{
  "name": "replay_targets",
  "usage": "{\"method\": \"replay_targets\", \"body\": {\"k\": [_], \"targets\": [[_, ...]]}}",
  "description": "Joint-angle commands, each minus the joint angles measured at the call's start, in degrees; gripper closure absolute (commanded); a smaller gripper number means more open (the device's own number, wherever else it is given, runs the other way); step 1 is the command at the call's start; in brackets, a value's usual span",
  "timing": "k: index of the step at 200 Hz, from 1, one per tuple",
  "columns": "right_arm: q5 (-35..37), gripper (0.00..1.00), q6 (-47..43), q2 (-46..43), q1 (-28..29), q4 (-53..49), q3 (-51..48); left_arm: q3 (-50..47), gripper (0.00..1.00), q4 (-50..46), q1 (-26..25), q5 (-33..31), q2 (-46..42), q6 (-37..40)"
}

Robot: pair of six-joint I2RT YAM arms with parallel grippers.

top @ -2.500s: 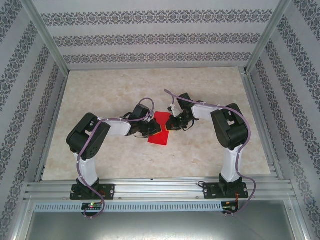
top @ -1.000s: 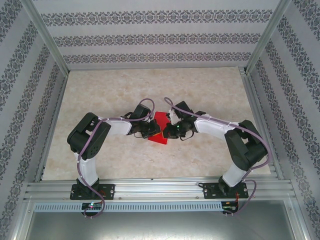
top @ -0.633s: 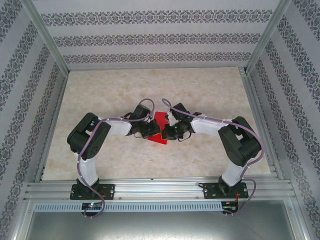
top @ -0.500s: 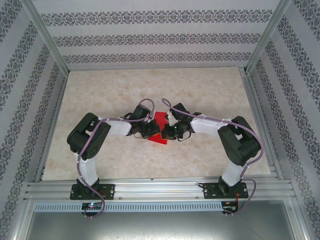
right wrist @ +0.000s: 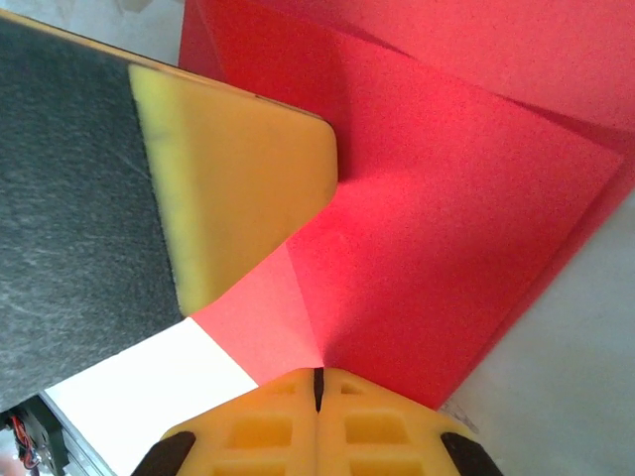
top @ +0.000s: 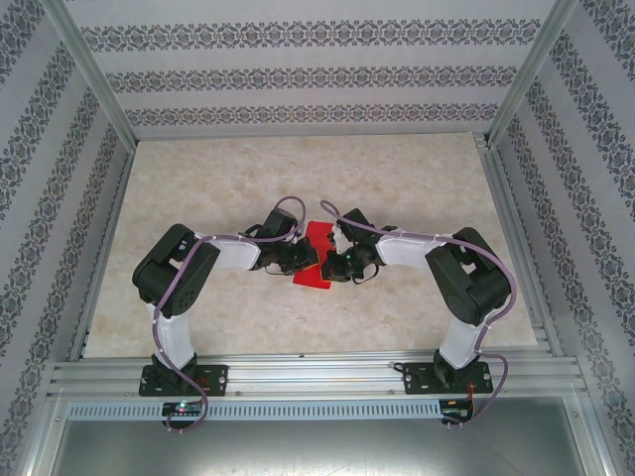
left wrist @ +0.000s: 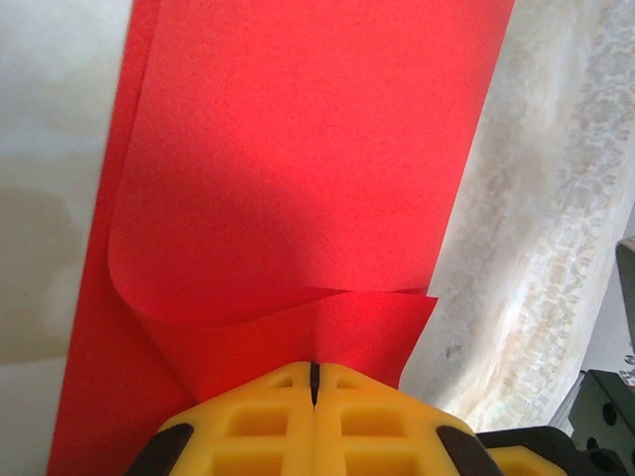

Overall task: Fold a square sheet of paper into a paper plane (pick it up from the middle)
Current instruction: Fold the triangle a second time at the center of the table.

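Red paper (top: 317, 237), matte, sharp-creased, ctr frame on marbled bench (top: 397, 169). L pincer (left wrist: 313, 375) & R pincer (right wrist: 317, 381) fully closed, tips touching paper; hold unclear.

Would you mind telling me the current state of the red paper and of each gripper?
square sheet of paper: partly folded, layers overlapping, one flap curling up, lying on the table.
left gripper: shut, tips against a folded flap of the paper.
right gripper: shut, tips on the paper where a crease ends.
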Motion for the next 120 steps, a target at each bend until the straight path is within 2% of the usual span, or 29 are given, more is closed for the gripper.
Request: {"method": "replay_targets", "body": {"k": [1, 64, 120], "targets": [[1.1, 1.0, 0.3, 1.3, 0.6, 0.0, -0.7, -2.8, 0.98, -6.0, -0.2, -4.6, 2.5, -0.8], [1.2, 1.0, -0.1, 1.9, 0.6, -1.0, -0.8, -3.0, 0.98, -6.6, -0.2, -5.2, 2.5, -0.9], [-1.6, 1.0, 0.3, -3.4, 0.8, -2.4, -0.9, -3.2, 0.98, -7.1, -0.2, -5.7, 2.5, -1.0]]}}
